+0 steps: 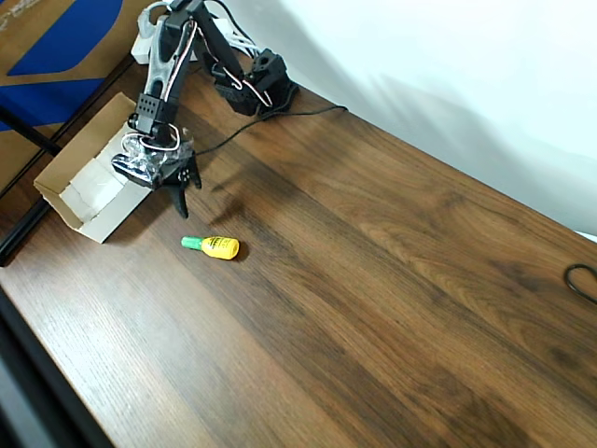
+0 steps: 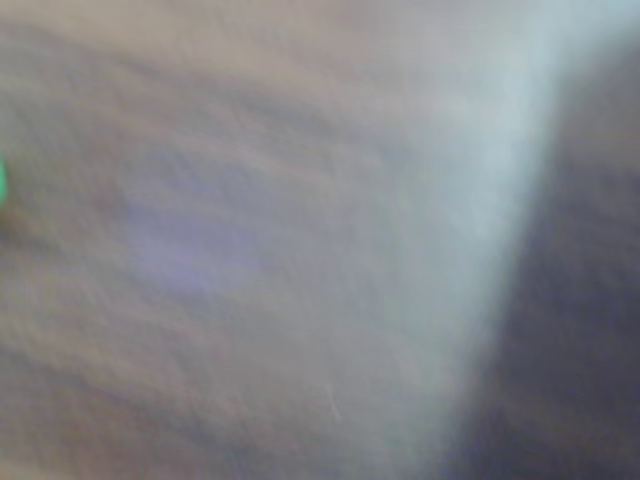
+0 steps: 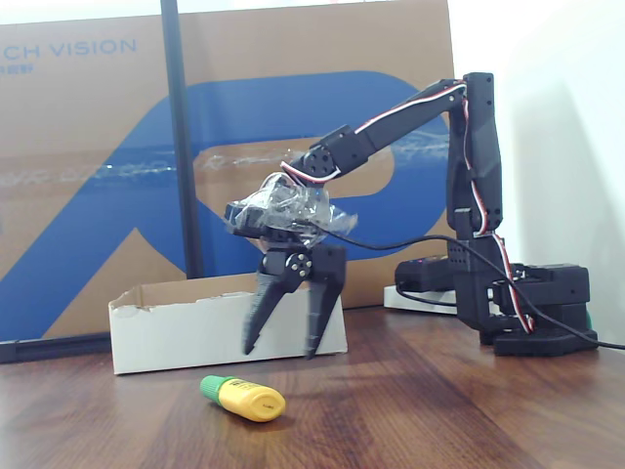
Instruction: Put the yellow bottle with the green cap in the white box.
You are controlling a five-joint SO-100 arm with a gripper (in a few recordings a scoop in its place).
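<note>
The yellow bottle with the green cap (image 1: pixel 214 246) lies on its side on the wooden table, cap pointing left in the overhead view; in the fixed view the bottle (image 3: pixel 244 398) rests in front of the white box. The white box (image 1: pixel 86 177) sits at the table's left edge, open side up, seen as a low white tray (image 3: pixel 186 328) in the fixed view. My gripper (image 1: pixel 187 193) hangs open above the table between box and bottle, fingers (image 3: pixel 259 319) pointing down, nothing held. The wrist view is blurred; a speck of the green cap (image 2: pixel 3 183) shows at its left edge.
The arm's black base (image 1: pixel 259 86) stands at the table's back with a cable running off it. A large brown and blue cardboard panel (image 3: pixel 98 147) leans behind the box. A black pole (image 3: pixel 181 147) stands upright there. A cable loop (image 1: pixel 583 280) lies at the right edge.
</note>
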